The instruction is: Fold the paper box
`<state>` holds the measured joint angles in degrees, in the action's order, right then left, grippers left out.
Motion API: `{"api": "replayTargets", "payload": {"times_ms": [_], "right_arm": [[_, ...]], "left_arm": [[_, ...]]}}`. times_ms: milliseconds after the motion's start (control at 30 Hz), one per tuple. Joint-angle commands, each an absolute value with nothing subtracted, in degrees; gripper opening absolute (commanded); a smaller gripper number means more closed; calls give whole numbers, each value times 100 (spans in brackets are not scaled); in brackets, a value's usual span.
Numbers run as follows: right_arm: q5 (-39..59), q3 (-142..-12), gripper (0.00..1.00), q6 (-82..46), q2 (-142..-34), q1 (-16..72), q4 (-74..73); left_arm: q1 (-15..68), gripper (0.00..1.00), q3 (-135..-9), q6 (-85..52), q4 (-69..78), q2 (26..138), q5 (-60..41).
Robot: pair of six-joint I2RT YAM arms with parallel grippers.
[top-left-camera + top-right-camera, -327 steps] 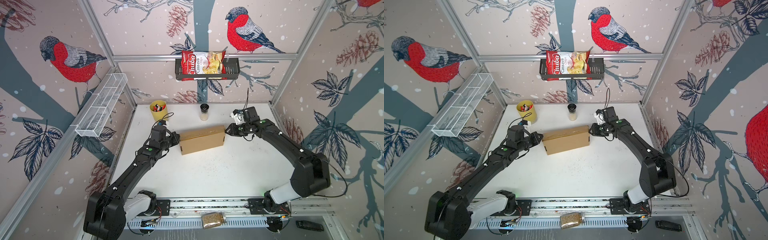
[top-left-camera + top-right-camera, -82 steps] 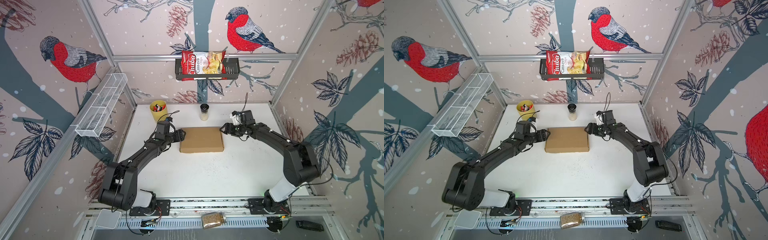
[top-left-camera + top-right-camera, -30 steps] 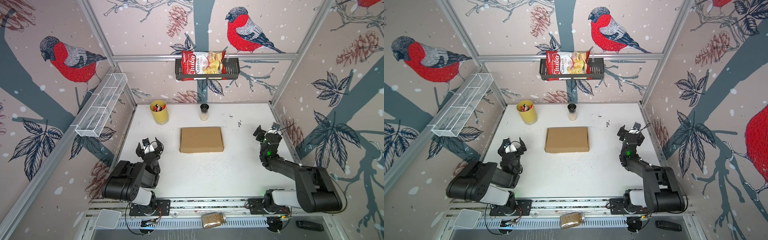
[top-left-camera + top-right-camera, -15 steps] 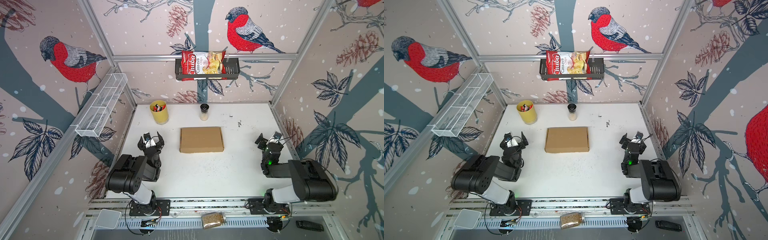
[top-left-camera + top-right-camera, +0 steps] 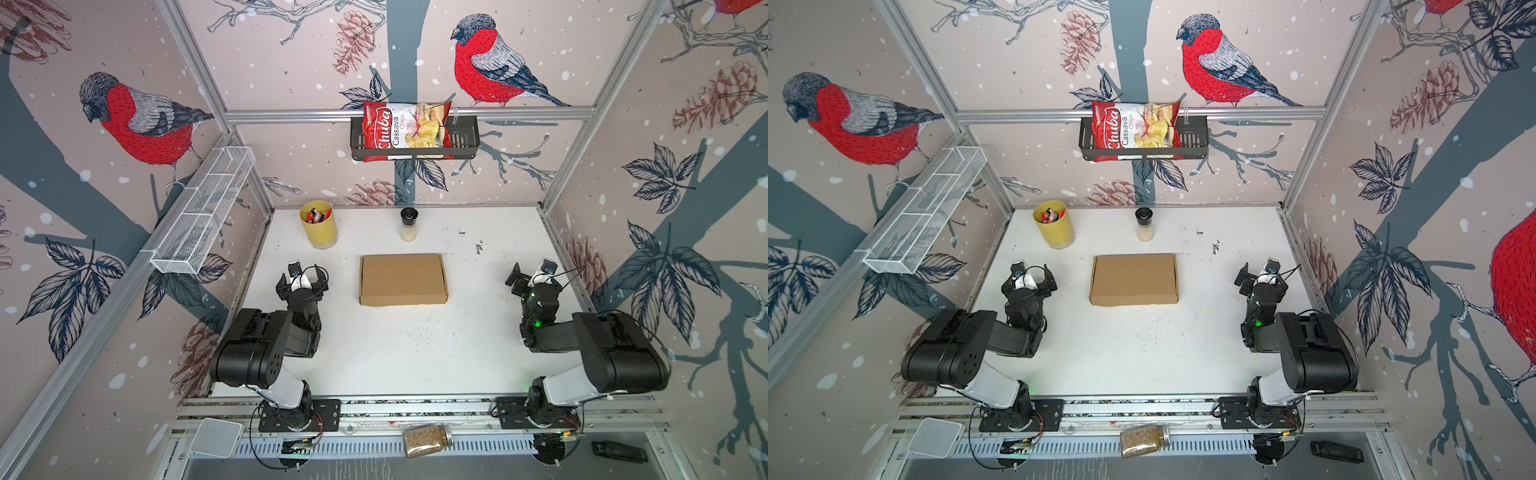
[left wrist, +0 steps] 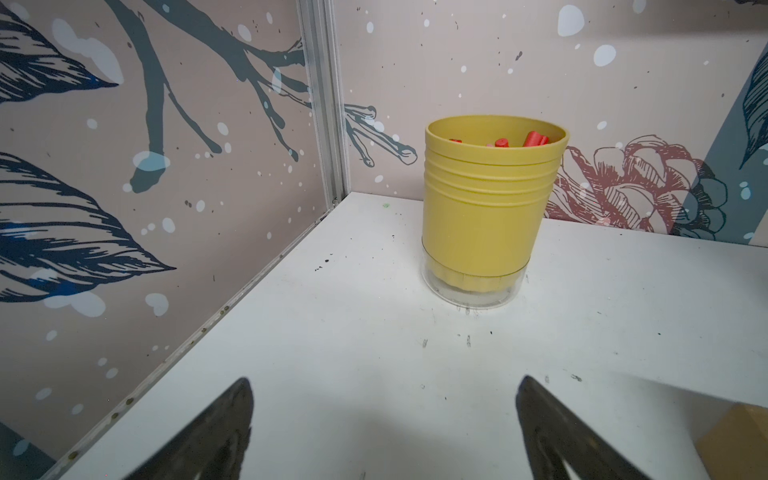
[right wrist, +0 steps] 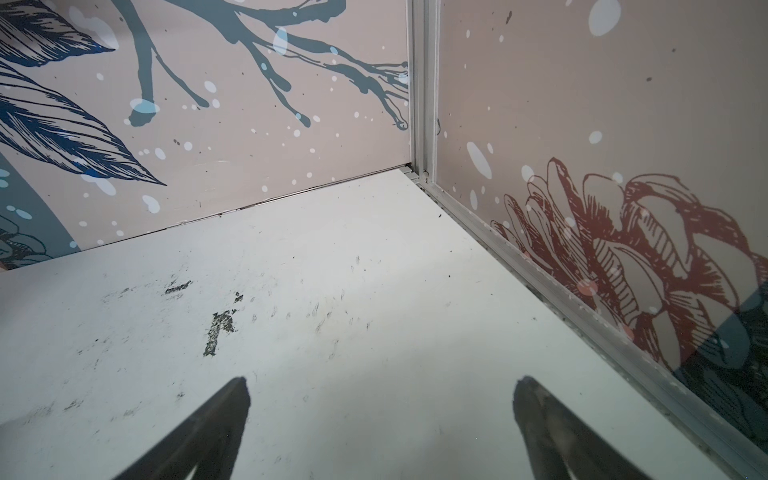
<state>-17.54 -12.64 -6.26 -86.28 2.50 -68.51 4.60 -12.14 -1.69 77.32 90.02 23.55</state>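
Both jaws spread, paper box [image 5: 403, 279] between, untouched

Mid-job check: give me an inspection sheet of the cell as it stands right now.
Surface: white table, scuffed with black marks and fine specks.
Job's things: paper box lies closed and flat at centre, untouched.
Clutter: yellow cup of red pieces and shaker jar at the back, apart from the box.
Claws: left claw open, empty; right claw open, empty; both away from the box.
Cables: thin wrist cable on the right arm, snagging nothing.
Surroundings: chips bag in wall basket; wire shelf; grain jar on the front rail.
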Motion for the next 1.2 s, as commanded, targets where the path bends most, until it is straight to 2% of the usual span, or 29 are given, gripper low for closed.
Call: {"api": "replayTargets", "payload": {"times_ms": [0, 1167], "right_arm": [[-1793, -1301, 99, -606, -8617, 282, -6966], [-1842, -1292, 99, -596, -8611, 314, -6979]], "left_arm": [[453, 97, -1228, -229, 7777, 8974, 2294], [501, 97, -1228, -160, 7787, 8982, 2364]]}}
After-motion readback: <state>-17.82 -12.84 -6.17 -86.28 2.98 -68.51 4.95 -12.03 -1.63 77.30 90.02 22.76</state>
